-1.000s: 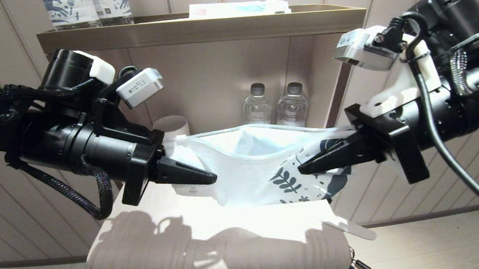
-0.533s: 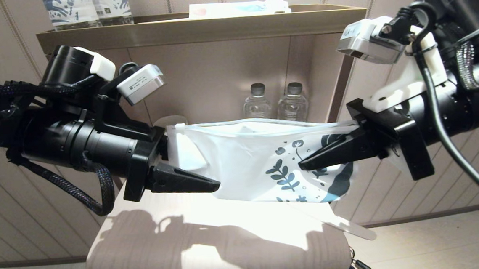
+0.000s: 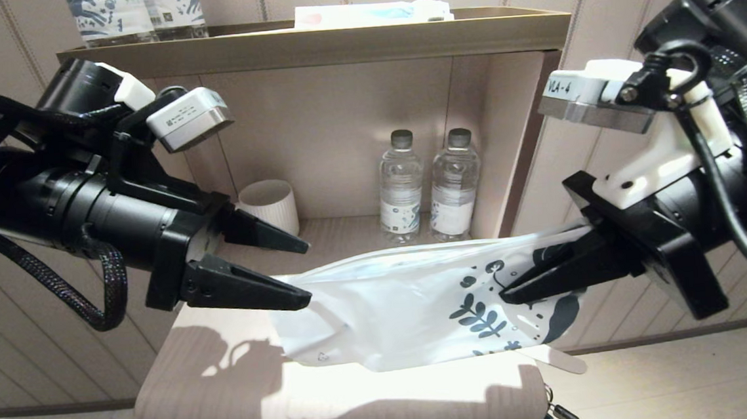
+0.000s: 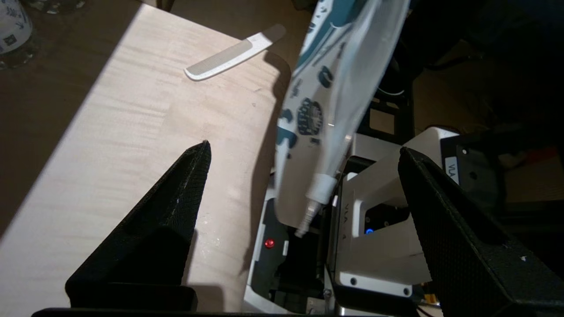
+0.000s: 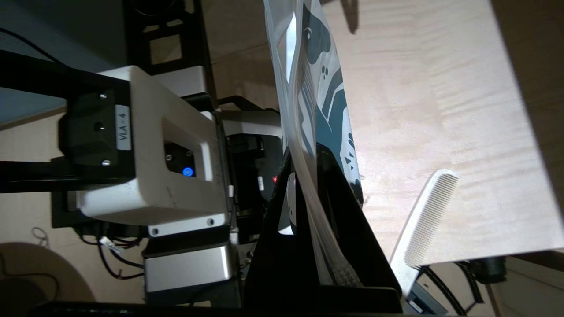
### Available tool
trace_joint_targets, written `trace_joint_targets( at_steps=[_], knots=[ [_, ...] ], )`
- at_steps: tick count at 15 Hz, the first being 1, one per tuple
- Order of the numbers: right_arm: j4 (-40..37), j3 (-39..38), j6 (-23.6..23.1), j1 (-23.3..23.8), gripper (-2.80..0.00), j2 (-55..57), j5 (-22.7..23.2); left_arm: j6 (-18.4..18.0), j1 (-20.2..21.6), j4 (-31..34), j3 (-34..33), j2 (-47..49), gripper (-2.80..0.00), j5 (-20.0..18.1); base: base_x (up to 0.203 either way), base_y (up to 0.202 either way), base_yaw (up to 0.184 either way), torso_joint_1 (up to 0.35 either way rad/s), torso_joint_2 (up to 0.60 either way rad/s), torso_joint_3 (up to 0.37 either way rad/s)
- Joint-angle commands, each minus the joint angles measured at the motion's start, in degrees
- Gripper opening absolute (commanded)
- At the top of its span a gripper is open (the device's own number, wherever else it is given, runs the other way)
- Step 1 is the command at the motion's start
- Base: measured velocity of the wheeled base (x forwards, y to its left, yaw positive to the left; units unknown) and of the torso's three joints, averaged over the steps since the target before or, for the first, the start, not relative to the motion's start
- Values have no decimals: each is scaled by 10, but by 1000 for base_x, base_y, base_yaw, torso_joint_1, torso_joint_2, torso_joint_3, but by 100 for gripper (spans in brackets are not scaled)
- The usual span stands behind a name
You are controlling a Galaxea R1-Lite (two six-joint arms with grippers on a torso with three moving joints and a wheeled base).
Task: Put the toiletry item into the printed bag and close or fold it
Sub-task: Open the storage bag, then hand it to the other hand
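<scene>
The printed bag (image 3: 406, 306) hangs by its leaf-printed end from my right gripper (image 3: 508, 295), which is shut on that end. Its plain white end sticks out in the air above the table (image 3: 228, 390). My left gripper (image 3: 309, 273) is open just left of the bag, not touching it. The left wrist view shows the bag (image 4: 326, 88) dangling between the spread fingers of the left gripper (image 4: 304, 147). In the right wrist view, the right gripper (image 5: 304, 149) pinches the bag (image 5: 317, 88) by its strip edge. The toiletry item (image 3: 555, 358), a white comb, lies outside the bag at the table's front right corner, overhanging the edge (image 4: 233, 53) (image 5: 425, 220).
Behind the table stands a beige shelf unit (image 3: 316, 42) holding two water bottles (image 3: 401, 184) and a white ribbed cup (image 3: 271, 203). On top are blue-printed bottles (image 3: 136, 12) and a pale flat packet (image 3: 373, 12).
My left gripper has let go of the bag's plain end, opened and drawn back to the left. The bag has dropped, its free end still in the air above the table. The right gripper moved lower.
</scene>
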State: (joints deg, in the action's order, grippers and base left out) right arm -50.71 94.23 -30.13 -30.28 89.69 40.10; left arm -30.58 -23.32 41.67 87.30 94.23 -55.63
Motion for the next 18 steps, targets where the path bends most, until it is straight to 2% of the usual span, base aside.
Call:
trace_joint_targets(
  at_steps=[1, 3, 5, 6, 9, 18],
  knots=[
    [8, -1, -10, -4, -280, 3, -18, -10, 3, 35, 25, 1, 0, -4, 0, 0, 0, 0, 0, 0],
    [30, 2, -13, -9, -280, 4, -30, -58, 2, 86, 41, 8, 0, -14, 0, 0, 0, 0, 0, 0],
    [38, 5, -14, -11, -280, 7, -30, -103, -4, 138, 52, 13, 0, -46, 0, 0, 0, 0, 0, 0],
    [48, 6, -14, -17, -280, 7, -30, -115, -12, 152, 56, 20, 0, -51, 0, 0, 0, 0, 0, 0],
    [57, 12, -14, -28, -280, 9, -29, -120, -21, 161, 58, 33, 0, -63, 0, 0, 0, 0, 0, 0],
    [71, 6, -15, -28, -280, 9, -28, -121, -21, 156, 48, 39, 0, -61, 0, 0, 0, 0, 0, 0]
  ],
)
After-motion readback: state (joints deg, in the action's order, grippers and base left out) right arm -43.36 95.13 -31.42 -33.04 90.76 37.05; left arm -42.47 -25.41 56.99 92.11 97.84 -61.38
